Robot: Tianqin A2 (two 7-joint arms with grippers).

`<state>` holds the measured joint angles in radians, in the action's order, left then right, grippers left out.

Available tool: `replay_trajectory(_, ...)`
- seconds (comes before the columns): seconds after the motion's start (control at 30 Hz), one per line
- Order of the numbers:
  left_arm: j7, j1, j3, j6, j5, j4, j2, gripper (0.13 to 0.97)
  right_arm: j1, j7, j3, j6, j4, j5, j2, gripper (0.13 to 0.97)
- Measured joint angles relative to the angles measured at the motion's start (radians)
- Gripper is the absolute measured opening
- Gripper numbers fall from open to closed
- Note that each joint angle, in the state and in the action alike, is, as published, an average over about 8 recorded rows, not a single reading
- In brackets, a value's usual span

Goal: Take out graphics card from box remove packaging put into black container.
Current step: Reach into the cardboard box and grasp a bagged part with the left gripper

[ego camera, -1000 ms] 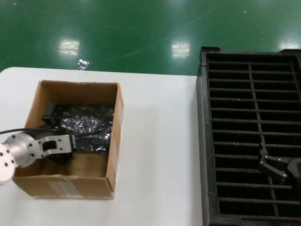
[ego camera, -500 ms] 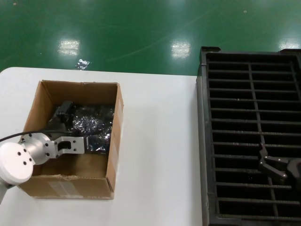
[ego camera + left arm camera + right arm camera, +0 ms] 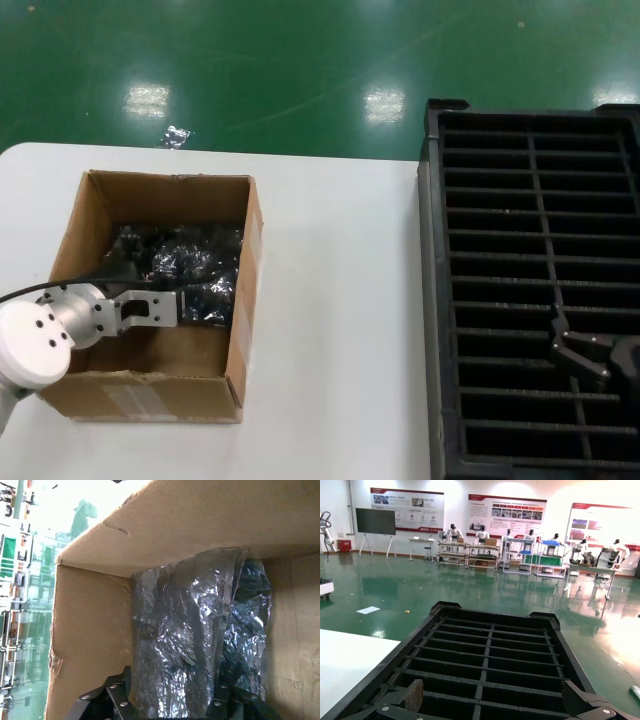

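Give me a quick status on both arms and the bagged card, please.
Left tool inside box, fingers astride packaging. Right tool open, over black container. Card hidden in bag. Nothing blocking.

I am working in a large robotics demonstration or factory hall, on a white smooth-topped table that stands on a glossy green painted floor reflecting the ceiling lights. Across the hall my right wrist view shows a row of white humanoid robots at metal-framed workstations, with big printed information posters and a dark flat screen on a stand along the white wall. A large black slotted plastic crate of the industrial parts-handling kind sits before me.
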<state>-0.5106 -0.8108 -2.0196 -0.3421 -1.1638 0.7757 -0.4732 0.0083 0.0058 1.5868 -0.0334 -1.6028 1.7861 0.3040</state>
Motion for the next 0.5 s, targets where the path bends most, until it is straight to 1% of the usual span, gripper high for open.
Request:
replay_trajectory(0.03, -0.001, 0.001, 0.000, 0.000, -0.001, 0.001, -0.001, 0.575, 0.000, 0.000, 0.000, 0.000, 0.000, 0.000, 0.000, 0.966)
replay_trajectory(0.07, 0.000, 0.002, -0.001, 0.000, 0.000, 0.003, -0.002, 0.575, 0.000, 0.000, 0.000, 0.000, 0.000, 0.000, 0.000, 0.966)
replay_trajectory(0.17, 0.010, 0.009, 0.000, -0.004, 0.009, 0.017, -0.006, 0.497, 0.000, 0.000, 0.000, 0.000, 0.000, 0.000, 0.000, 0.966)
replay_trajectory(0.33, 0.044, 0.026, 0.003, -0.015, 0.040, 0.052, -0.018, 0.368, 0.000, 0.000, 0.000, 0.000, 0.000, 0.000, 0.000, 0.966)
replay_trajectory(0.37, 0.050, 0.029, 0.004, -0.017, 0.046, 0.058, -0.021, 0.368, 0.000, 0.000, 0.000, 0.000, 0.000, 0.000, 0.000, 0.966)
replay_trajectory(0.5, 0.070, 0.040, 0.008, -0.025, 0.066, 0.076, -0.028, 0.297, 0.000, 0.000, 0.000, 0.000, 0.000, 0.000, 0.000, 0.966)
